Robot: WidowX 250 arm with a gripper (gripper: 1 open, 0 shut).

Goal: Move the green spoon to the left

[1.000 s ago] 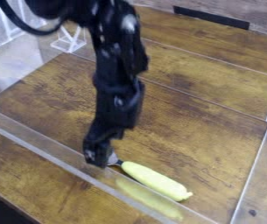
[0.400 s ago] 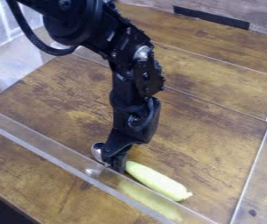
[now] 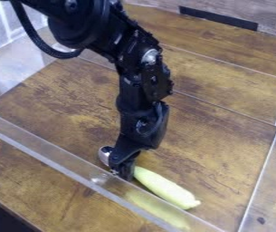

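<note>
The green spoon [image 3: 165, 187] lies on the wooden table near the front acrylic wall, its yellow-green handle pointing toward the lower right. Its metal bowl is partly hidden under the gripper. My gripper [image 3: 116, 161] points straight down at the spoon's bowl end, low over the table. Its jaws stand open, one fingertip [image 3: 106, 156] showing at the left. Whether the fingers touch the spoon I cannot tell.
A clear acrylic wall [image 3: 55, 159] runs along the front of the wooden table [image 3: 55, 95] and shows a pale reflection of the handle [image 3: 165, 213]. Another acrylic panel stands at the right [image 3: 267, 172]. A white rack [image 3: 70, 38] sits at the back left.
The arm has shifted slightly right. The gripper stays at the spoon's bowl end, jaws still open; the spoon has shifted slightly right.
</note>
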